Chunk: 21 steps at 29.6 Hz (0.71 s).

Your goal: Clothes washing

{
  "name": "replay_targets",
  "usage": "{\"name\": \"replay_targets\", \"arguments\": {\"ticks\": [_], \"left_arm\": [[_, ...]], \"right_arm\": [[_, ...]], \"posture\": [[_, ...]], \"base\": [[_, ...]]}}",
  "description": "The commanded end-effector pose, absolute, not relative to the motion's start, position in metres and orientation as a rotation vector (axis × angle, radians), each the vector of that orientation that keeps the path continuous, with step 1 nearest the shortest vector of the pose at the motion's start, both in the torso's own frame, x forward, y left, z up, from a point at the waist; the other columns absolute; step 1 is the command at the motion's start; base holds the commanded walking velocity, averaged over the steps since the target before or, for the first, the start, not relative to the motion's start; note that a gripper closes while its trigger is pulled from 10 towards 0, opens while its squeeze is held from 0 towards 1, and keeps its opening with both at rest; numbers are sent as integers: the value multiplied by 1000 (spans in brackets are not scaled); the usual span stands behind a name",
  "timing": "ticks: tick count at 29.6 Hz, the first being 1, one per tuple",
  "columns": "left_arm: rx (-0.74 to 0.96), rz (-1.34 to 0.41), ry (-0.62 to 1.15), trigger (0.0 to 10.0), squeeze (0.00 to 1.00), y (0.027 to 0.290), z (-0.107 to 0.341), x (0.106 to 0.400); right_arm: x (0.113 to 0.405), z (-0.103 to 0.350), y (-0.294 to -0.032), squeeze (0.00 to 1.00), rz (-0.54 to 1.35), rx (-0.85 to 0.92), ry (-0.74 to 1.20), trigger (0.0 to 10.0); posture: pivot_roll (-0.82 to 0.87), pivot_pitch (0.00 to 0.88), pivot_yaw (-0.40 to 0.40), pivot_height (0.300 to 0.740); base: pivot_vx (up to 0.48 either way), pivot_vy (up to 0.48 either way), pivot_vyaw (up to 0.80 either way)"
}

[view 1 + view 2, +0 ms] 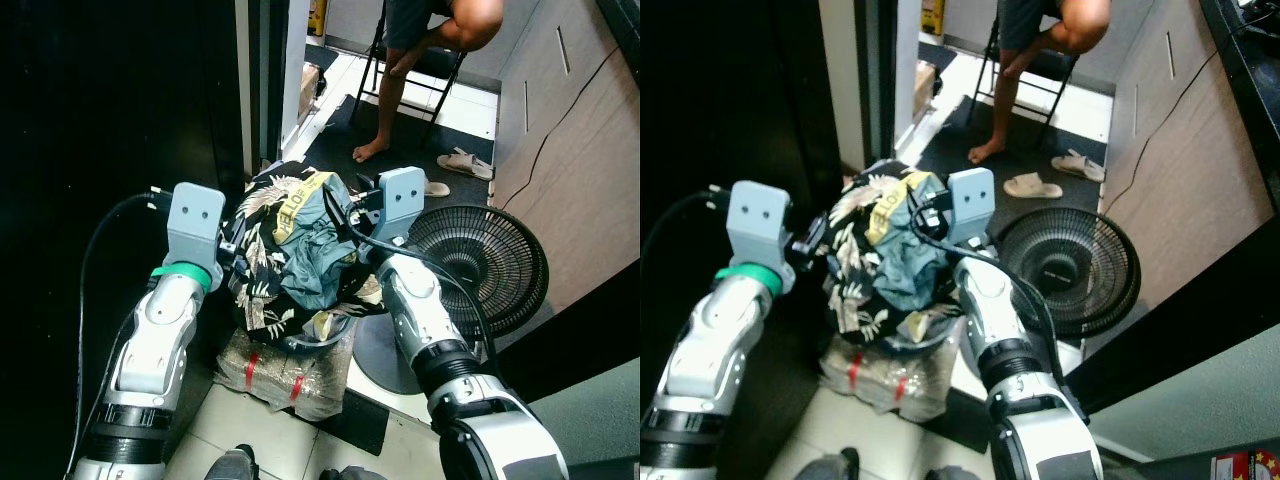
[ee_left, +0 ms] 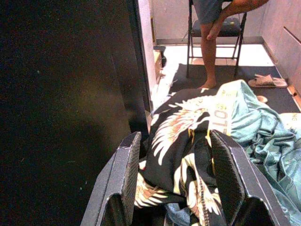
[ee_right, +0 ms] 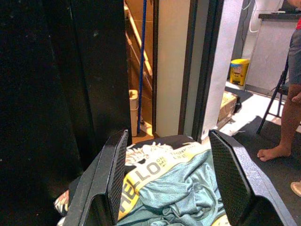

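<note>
Dark wall is taking up the robot's left side, with a pale door frame beside it opening onto a lit tiled floor and a dark mat. Wood-look cabinet panelling is running along the right. A person's bare legs are showing by a black chair at the far end, one foot resting on the mat, with tan slippers lying near it. A black floor fan is standing on its round base just right of the right arm.

Clothes pile is sitting heaped in a dark basket between the two arms: a black shirt with pale leaf print, a teal garment and a yellow strip with lettering on top. The basket is resting over a clear wrapped bundle with red bands on the pale floor tiles.

Left gripper is reaching in at the left side of the pile, fingers spread apart with the black shirt between them, not pinching it. Right gripper is hovering at the right side above the teal garment, fingers also spread wide, holding nothing.
</note>
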<state>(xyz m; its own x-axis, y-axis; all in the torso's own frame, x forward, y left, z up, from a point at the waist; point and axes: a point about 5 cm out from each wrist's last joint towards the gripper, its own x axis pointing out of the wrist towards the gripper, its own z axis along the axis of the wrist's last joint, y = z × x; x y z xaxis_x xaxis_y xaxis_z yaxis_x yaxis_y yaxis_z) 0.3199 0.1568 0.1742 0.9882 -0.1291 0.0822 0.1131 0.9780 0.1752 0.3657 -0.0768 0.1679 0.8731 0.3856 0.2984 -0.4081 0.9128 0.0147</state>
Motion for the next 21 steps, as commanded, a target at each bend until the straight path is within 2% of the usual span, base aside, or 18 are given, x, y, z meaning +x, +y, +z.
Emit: {"name": "replay_targets", "arguments": {"ticks": [1,16,21], "left_arm": [[167,-122,-82,10000,0,157,171,321],[176,-124,-82,10000,0,157,170,322],[174,-125,-90,10000,0,157,171,322]], "right_arm": [[364,163,-79,0,409,76,-278,10000],[363,162,-81,0,403,67,-267,10000],[363,161,-81,0,403,63,-263,10000]], "posture": [[100,27,-39,740],[99,9,-36,740],[100,6,-36,740]], "base": [[0,0,0],[0,0,0],[-259,0,0]]}}
